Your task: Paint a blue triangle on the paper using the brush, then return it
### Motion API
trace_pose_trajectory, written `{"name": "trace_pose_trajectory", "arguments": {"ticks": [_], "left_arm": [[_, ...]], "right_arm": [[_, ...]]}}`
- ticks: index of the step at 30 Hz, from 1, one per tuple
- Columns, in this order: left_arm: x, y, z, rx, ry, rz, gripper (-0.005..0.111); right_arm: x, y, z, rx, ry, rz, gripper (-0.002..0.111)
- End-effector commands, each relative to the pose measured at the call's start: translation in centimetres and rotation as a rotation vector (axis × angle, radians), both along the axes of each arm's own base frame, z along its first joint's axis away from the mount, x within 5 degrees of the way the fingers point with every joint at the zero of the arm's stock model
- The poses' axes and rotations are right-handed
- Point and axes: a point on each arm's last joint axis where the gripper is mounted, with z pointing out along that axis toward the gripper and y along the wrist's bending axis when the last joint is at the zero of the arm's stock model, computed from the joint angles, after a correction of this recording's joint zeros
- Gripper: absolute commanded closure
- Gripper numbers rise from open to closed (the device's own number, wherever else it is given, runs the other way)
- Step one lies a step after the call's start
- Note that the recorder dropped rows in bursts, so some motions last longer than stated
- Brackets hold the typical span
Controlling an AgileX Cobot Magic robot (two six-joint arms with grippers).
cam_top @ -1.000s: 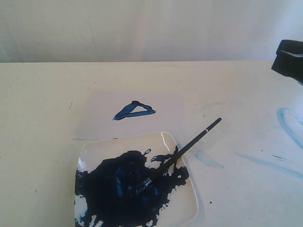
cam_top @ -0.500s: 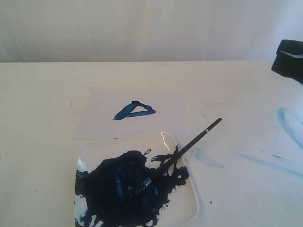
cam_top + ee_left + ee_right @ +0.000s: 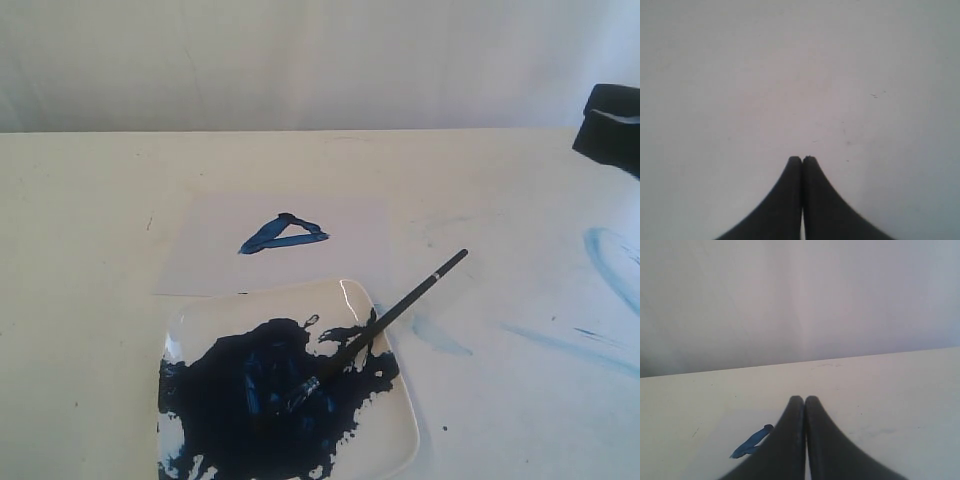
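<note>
Across the last second nothing on the table (image 3: pixel 80 300) shifts. The brush (image 3: pixel 400 308) lies exactly as it did, bristles sunk in the dark paint puddle (image 3: pixel 250 400) on the white plate (image 3: pixel 395 435), handle sloping out over the plate's rim toward the pale blue smears (image 3: pixel 440 338). The blue triangle (image 3: pixel 284 233) sits finished on the paper (image 3: pixel 215 260), just behind the plate. The right gripper (image 3: pixel 805 400) is pinched fully together on nothing, well apart from the brush. The left gripper (image 3: pixel 802 160) is likewise closed and empty over bare surface. With the 2 steps apparently done and no motion on the table, I judge the task complete.
</note>
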Motion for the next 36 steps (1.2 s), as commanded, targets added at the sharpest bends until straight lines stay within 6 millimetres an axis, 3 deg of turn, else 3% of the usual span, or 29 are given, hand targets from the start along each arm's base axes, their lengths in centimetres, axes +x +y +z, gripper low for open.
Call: {"name": "trace_pose_trajectory", "arguments": {"ticks": [1, 13, 36], "left_arm": [[0.71, -1.61, 0.69, 0.153, -0.078, -0.261, 0.107], [0.64, -1.96, 0.51, -0.022, -0.09, -0.291, 0.107], [0.63, -2.19, 0.51, -0.03, -0.09, -0.33, 0.107]], "right_arm": [[-0.08, -0.07, -0.04, -0.014, -0.008, 0.0, 0.108], [-0.08, -0.07, -0.04, -0.014, -0.008, 0.0, 0.108], [-0.08, -0.07, -0.04, -0.014, -0.008, 0.0, 0.108]]}}
